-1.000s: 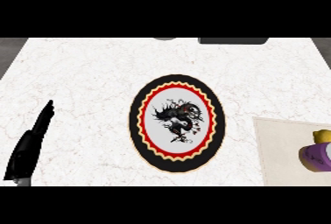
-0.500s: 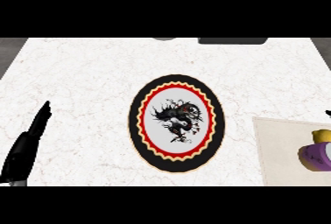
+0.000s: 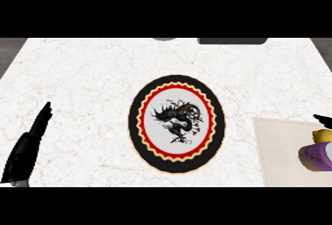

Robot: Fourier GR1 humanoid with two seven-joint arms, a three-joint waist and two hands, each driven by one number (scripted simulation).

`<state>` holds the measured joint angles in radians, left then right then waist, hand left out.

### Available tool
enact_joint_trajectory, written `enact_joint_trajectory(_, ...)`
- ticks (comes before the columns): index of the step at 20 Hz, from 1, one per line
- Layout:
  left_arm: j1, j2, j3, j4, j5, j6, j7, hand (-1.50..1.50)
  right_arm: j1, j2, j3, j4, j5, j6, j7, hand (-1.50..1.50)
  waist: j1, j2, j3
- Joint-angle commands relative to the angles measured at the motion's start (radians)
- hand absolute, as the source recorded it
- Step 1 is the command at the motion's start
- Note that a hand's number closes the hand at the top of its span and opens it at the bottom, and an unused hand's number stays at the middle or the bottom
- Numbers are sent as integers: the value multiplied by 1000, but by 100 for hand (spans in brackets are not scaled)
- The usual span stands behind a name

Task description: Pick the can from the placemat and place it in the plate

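Right hand (image 3: 322, 118) shows only a dark fingertip at the right edge; whether it grips cannot be told. Just below it the purple can (image 3: 318, 154) stands upright on the beige placemat (image 3: 282, 149). Leftward lies the dragon-patterned plate (image 3: 176, 124); furthest left, the left hand (image 3: 29, 147) rests, fingers straight.

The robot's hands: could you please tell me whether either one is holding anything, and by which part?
Nothing is held. The left hand rests open at the view's left; only the right hand's fingertip shows, above the purple can.

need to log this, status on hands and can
Left hand open, resting at left edge. Right hand barely in view above purple-and-yellow can, on beige placemat. Black-rimmed dragon plate unobstructed.
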<state>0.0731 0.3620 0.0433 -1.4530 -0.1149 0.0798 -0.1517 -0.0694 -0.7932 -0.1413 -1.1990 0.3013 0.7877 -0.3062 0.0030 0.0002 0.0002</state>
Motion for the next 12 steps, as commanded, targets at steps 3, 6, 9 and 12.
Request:
enact_joint_trajectory(3,22,-32,9,-19,-33,5,-9,0,-58,67,54,80,72,2,-40,-150,4,0,0)
enact_joint_trajectory(6,41,-21,11,-112,-26,-29,60,0,-14,59,47,126,112,-50,-146,-150,4,0,1)
enact_joint_trajectory(9,-23,-21,40,28,-28,-33,-2,0,-3,117,64,50,77,-40,-91,150,-3,0,0)
enact_joint_trajectory(12,20,-33,36,-59,-33,-29,30,0,-18,87,26,50,32,4,-108,150,0,-1,0)
